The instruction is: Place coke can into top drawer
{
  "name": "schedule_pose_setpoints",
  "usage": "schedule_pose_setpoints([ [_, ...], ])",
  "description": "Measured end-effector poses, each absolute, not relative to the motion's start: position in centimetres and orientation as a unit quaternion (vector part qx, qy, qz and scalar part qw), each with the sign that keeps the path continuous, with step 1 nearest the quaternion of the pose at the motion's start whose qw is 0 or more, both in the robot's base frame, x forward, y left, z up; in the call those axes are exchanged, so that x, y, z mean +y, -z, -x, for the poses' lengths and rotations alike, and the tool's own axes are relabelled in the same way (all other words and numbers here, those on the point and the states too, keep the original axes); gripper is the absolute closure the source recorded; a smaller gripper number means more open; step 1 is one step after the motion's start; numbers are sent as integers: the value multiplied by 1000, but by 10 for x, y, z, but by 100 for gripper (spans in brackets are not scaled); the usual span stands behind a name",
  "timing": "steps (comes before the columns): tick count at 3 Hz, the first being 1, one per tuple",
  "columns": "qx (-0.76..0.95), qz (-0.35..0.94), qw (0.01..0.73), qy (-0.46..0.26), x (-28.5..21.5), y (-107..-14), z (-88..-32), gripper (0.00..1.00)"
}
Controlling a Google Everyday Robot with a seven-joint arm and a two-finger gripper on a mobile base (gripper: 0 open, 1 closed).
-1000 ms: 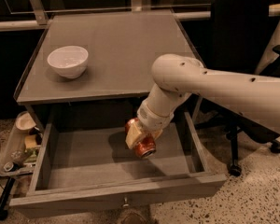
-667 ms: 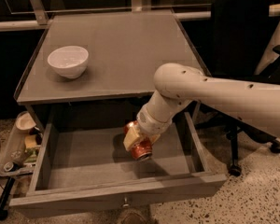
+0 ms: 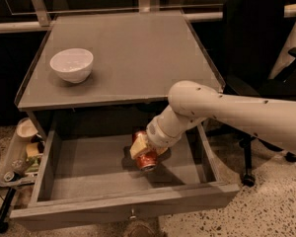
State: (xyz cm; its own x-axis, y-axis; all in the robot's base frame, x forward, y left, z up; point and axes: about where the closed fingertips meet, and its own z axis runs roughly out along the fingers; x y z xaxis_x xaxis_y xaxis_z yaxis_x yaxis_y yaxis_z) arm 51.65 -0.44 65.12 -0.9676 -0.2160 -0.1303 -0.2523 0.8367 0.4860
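Gripper (image 3: pixel 141 148) hangs low inside the pulled-out top drawer (image 3: pixel 123 209), fingers closed on the coke can (image 3: pixel 148 158). The can tilts, its silver end angled down toward the drawer floor just beneath the gripper; whether it touches I cannot tell. Above and behind the gripper lies the grey tabletop (image 3: pixel 133 48). A white bowl (image 3: pixel 71 64) sits on it, well apart from the gripper. A black chair (image 3: pixel 256 38) stands beyond the arm.
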Motion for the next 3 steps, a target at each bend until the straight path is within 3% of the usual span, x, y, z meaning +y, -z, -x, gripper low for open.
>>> schedule_pose_setpoints([
  [3,955,93,21,-282,9,-605,-536,100],
])
